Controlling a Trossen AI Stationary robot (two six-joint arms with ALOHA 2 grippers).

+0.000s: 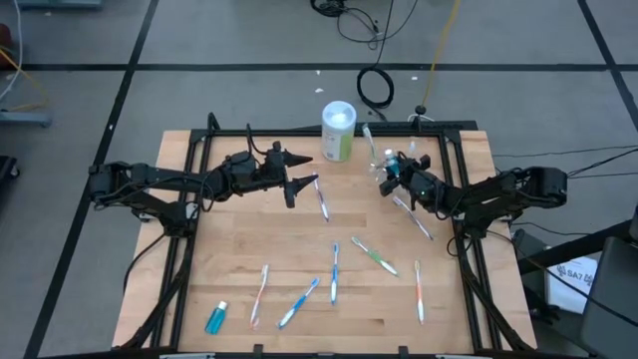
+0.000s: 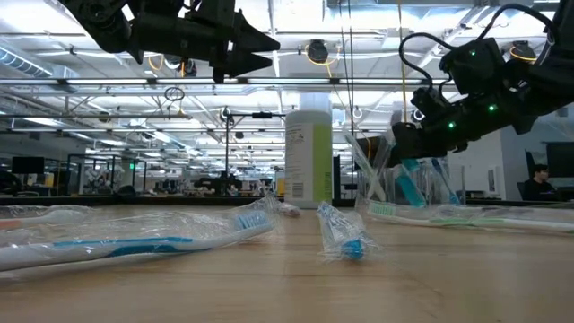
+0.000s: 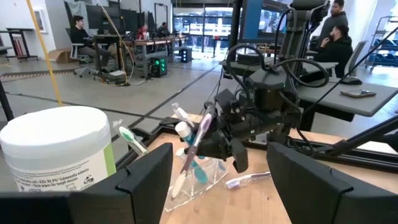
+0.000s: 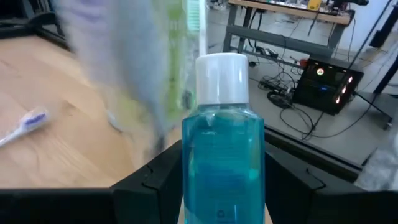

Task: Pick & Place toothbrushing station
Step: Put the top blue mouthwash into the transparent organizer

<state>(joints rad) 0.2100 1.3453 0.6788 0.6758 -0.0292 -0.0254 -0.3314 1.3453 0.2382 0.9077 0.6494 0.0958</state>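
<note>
Between the fingers of the right gripper (image 4: pixel 221 186) a small blue bottle (image 4: pixel 222 140) with a white cap is held upright, the jaws closed on its body about the middle so that the cap stands clear above them. In the left wrist view the bottle seems to hang over, or partly inside, the clear cup (image 3: pixel 198 180); whether it rests on the cup's floor cannot be told. The upright hold is judged to suit lowering the bottle straight down among the toothbrushes already standing in the cup. Just beside this gripper, on its table side, a purple toothbrush (image 1: pixel 411 215) lies flat on the wooden table (image 1: pixel 239 249).

Farther off, a white canister (image 1: pixel 338 131) with a green label stands between the two arms at the table's back edge. Across from it the left gripper (image 1: pixel 304 172) hangs above the table with its fingers spread wide and nothing in them, well apart from the cup; it appears to be waiting. A wrapped toothbrush (image 1: pixel 321 198) lies just below its tips.

Farthest from both grippers, near the front edge, more wrapped toothbrushes are scattered, among them a blue one (image 1: pixel 297 303) and an orange one (image 1: pixel 418 290), and a second blue bottle (image 1: pixel 216 317) lies on its side. These are judged to be still awaiting collection.
</note>
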